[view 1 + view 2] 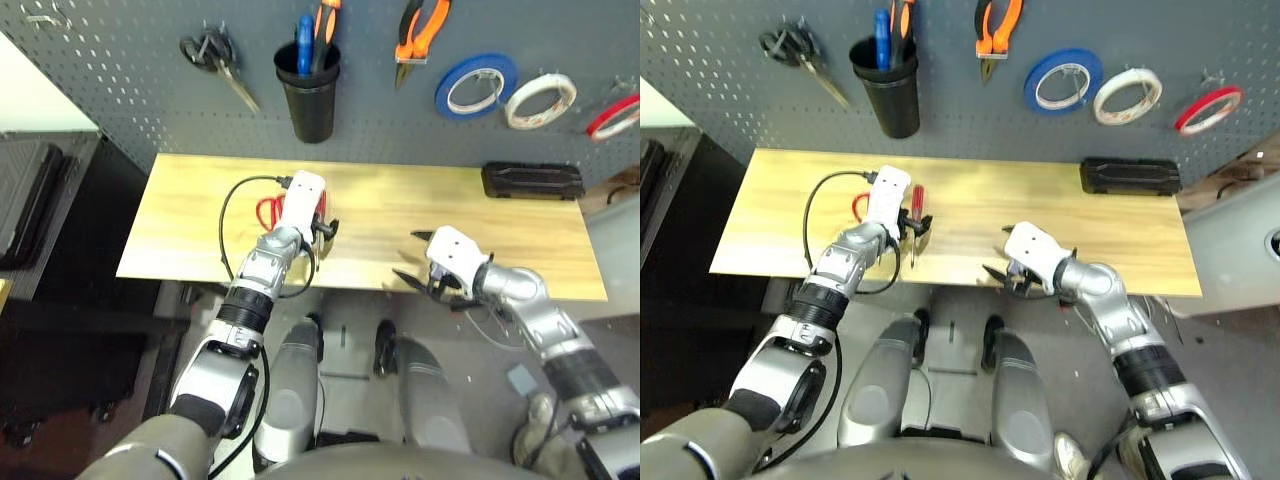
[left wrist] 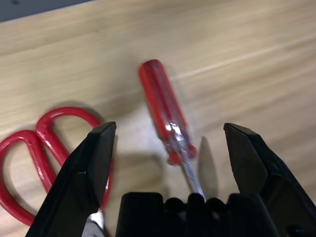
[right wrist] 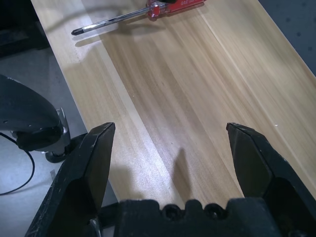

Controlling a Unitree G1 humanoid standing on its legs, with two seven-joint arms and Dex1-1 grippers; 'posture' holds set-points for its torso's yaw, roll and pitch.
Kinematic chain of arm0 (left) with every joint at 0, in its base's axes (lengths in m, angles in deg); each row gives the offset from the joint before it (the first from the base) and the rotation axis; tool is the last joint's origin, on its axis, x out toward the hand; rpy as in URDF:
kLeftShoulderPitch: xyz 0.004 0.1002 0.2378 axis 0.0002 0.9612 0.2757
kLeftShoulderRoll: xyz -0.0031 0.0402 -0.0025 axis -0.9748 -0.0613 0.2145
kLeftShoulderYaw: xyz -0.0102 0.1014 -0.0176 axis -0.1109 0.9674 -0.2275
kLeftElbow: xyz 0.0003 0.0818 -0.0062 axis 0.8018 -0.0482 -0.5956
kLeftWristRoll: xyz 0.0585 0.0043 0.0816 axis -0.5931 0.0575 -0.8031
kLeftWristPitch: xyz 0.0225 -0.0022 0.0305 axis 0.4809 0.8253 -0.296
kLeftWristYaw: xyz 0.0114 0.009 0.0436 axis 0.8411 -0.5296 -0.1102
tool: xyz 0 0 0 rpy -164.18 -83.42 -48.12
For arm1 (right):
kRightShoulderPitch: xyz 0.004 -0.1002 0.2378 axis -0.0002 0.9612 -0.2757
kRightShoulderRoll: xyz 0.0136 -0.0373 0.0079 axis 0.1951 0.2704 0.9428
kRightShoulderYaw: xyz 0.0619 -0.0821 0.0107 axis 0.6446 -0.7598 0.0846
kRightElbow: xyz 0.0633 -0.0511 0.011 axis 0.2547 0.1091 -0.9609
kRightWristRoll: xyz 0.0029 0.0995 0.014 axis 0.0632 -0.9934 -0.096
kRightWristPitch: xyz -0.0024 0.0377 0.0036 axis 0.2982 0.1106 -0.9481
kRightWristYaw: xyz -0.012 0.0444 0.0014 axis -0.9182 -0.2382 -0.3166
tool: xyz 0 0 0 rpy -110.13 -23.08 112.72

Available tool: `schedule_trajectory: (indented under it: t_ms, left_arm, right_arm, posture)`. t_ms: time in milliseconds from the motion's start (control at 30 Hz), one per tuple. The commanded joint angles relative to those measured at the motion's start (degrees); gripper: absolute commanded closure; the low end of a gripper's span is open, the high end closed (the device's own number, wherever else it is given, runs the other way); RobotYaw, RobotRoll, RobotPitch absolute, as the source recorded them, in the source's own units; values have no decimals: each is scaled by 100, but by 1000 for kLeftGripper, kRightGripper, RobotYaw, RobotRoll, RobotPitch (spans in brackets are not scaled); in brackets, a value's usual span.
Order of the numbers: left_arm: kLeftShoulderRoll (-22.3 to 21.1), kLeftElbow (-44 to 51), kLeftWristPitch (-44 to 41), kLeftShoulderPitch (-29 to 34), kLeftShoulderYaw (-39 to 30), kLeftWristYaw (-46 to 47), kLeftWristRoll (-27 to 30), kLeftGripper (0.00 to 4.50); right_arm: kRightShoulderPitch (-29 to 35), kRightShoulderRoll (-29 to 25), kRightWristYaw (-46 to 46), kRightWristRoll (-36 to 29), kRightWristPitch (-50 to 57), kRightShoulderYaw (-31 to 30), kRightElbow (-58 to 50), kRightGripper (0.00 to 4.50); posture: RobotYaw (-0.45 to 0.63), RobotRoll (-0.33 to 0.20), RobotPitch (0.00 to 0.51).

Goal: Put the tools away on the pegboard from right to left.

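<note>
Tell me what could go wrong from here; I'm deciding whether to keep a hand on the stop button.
The left pincer is open around the red screwdriver, with one finger over the red scissors: closing it might nudge or catch the scissors too. The screwdriver lies flat on the table, so closing too high could miss it or let it roll.

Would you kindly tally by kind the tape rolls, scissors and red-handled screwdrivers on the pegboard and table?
Tape rolls: 3 (blue roll, cream roll, red roll)
Scissors: 2 (black-handled pair, red-handled pair)
Red-handled screwdriver: 1
Total: 6
</note>
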Motion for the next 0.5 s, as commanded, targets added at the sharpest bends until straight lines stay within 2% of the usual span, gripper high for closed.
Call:
schedule_trajectory:
  t_ms: [33,467,500]
  left_arm:
    - [127,-719,245,-131,-10,17,-116,0]
    - [389,-2099,792,-488,-137,68,-195,0]
    - [389,-2194,790,-497,-157,89,-196,184]
  right_arm:
    - [148,-44,-17,81,85,-58,-131,17]
    - [207,-123,-54,80,171,-50,-328,17]
    - [201,-125,-57,79,180,-52,-341,4]
  posture:
    - [186,0,321]
    - [161,0,318]
    - [161,0,318]
